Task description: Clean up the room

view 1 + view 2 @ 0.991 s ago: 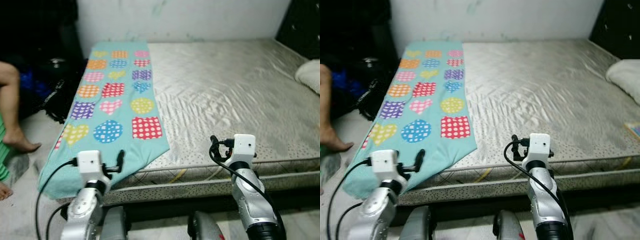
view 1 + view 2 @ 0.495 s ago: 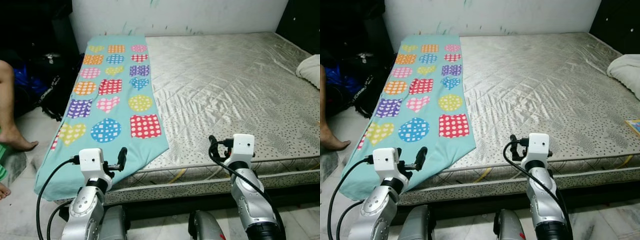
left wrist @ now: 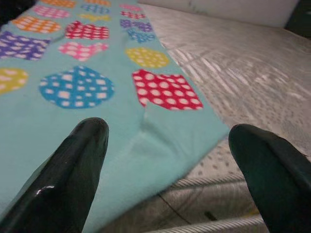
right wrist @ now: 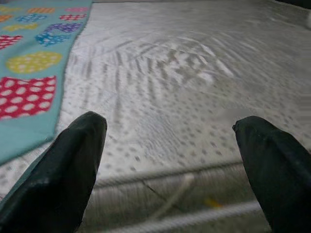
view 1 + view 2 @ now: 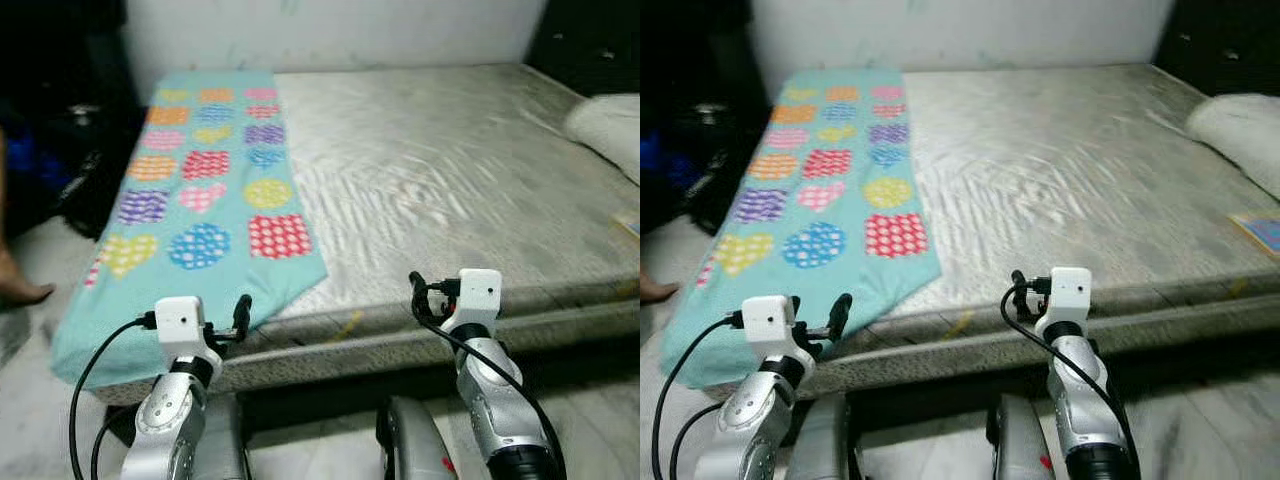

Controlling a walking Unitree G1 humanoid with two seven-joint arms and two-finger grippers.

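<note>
A teal blanket (image 5: 200, 190) printed with dotted hearts, circles and squares lies along the left side of a bare grey mattress (image 5: 440, 170), its near corner hanging over the bed's front edge. My left gripper (image 5: 235, 322) hovers open just before that hanging corner, nothing between its fingers; in the left wrist view the blanket (image 3: 121, 111) lies straight beyond the left gripper (image 3: 167, 141). My right gripper (image 5: 420, 292) is open in front of the mattress edge, facing bare mattress (image 4: 184, 73), with nothing held. A white pillow (image 5: 610, 125) rests at the far right of the bed.
A small colourful flat item (image 5: 1262, 230) lies near the mattress's right edge. Dark bags (image 5: 70, 150) are piled on the floor left of the bed, and a person's foot (image 5: 18, 290) shows at the left border. A pale wall runs behind the bed.
The camera has swung a little to the right and the picture is blurred. The person's leg has slid almost out of view. Both grippers stay open, held as before.
</note>
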